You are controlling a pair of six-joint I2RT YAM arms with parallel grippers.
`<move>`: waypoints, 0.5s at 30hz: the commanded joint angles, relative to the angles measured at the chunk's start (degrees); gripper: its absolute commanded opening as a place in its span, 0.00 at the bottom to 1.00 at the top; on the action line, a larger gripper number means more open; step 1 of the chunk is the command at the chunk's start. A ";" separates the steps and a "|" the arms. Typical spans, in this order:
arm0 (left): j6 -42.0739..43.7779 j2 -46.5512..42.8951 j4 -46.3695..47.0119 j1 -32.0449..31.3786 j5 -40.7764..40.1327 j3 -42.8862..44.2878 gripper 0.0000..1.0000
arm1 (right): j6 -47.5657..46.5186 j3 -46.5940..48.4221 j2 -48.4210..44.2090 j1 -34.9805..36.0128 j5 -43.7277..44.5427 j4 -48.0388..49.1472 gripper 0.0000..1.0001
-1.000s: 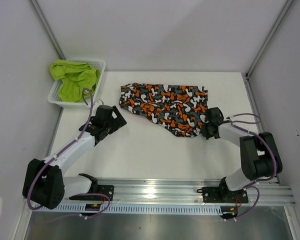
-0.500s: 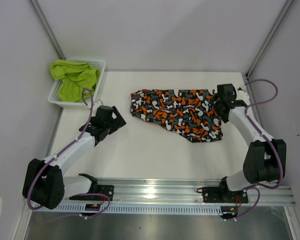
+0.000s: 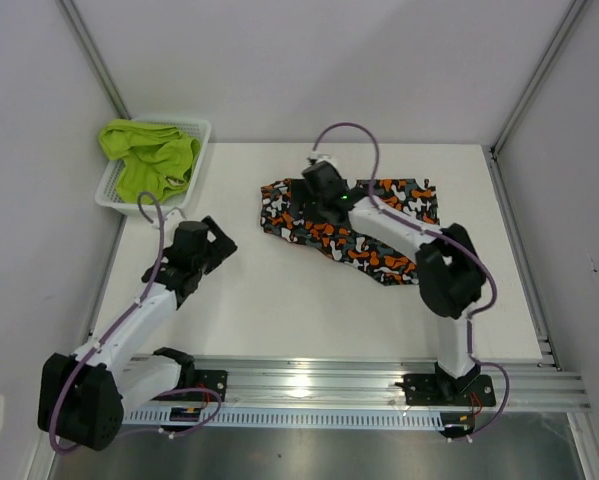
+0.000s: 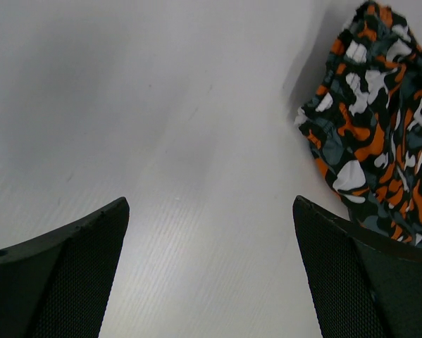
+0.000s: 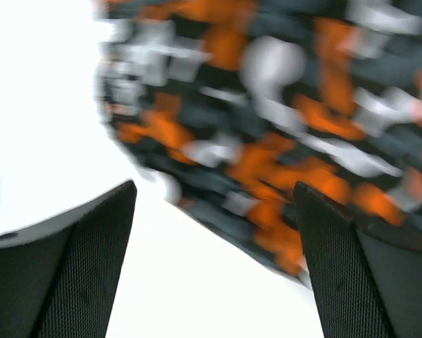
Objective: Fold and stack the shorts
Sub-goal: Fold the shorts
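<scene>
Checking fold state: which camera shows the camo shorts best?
Top external: nearly all of the camo shorts show, spread on the table, partly covered by the right arm. Left wrist catches only one edge of them; right wrist shows a blurred close-up patch.

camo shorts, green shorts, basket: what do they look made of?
Camo shorts: thin printed cloth, matte; they lie limp and flat with soft wrinkles.
Green shorts: soft cloth, matte, perhaps thicker; they are bunched in rounded folds, and the weave is too small to tell.
Basket: likely white plastic; its walls are rigid, straight and slotted.
</scene>
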 commanded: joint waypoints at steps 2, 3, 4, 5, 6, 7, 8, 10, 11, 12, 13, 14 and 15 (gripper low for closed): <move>-3.78 -5.88 1.72 4.40 -1.13 -4.10 0.99 | -8.12 15.10 10.08 5.48 -4.02 -2.40 0.92; -4.04 -6.85 1.98 5.28 -1.13 -4.54 0.99 | -8.48 16.97 11.75 5.92 -4.37 -2.49 0.92; -4.13 -7.64 2.51 5.46 -1.13 -5.50 0.99 | -8.92 18.47 14.90 6.27 -4.98 -2.23 0.92; -4.13 -9.30 3.47 5.46 -1.13 -6.64 0.99 | -8.83 21.00 16.41 6.54 -4.98 -2.23 0.92; -4.14 -9.84 3.91 5.55 -1.22 -6.74 0.99 | -8.75 21.90 17.64 6.45 -5.42 -1.88 0.92; -4.05 -10.19 4.35 5.55 -1.13 -7.26 0.99 | -8.92 22.69 18.87 6.28 -6.55 -1.53 0.91; -3.96 -10.37 4.71 5.55 -1.04 -7.44 0.99 | -9.01 23.40 21.06 6.19 -6.39 -1.44 0.91; -3.70 -9.94 4.62 5.55 -0.96 -7.18 0.99 | -10.15 24.63 23.70 6.19 -7.00 -1.09 0.91; -3.61 -9.24 4.54 5.55 -0.78 -7.01 0.99 | -10.33 24.81 24.50 6.19 -7.09 -1.17 0.91; -3.43 -8.88 4.53 5.55 -0.52 -6.92 0.99 | -10.68 24.81 25.12 6.10 -7.88 -1.18 0.91; -3.34 -8.45 4.62 5.55 -0.17 -6.83 0.99 | -10.85 24.81 25.82 6.01 -8.15 -1.26 0.91; -3.17 -7.83 4.71 5.55 0.01 -6.92 0.99 | -10.85 24.81 26.87 6.01 -8.15 -2.05 0.90; -3.08 -7.65 4.88 5.55 0.19 -6.57 0.99 | -10.85 24.63 27.40 5.93 -8.23 -2.32 0.88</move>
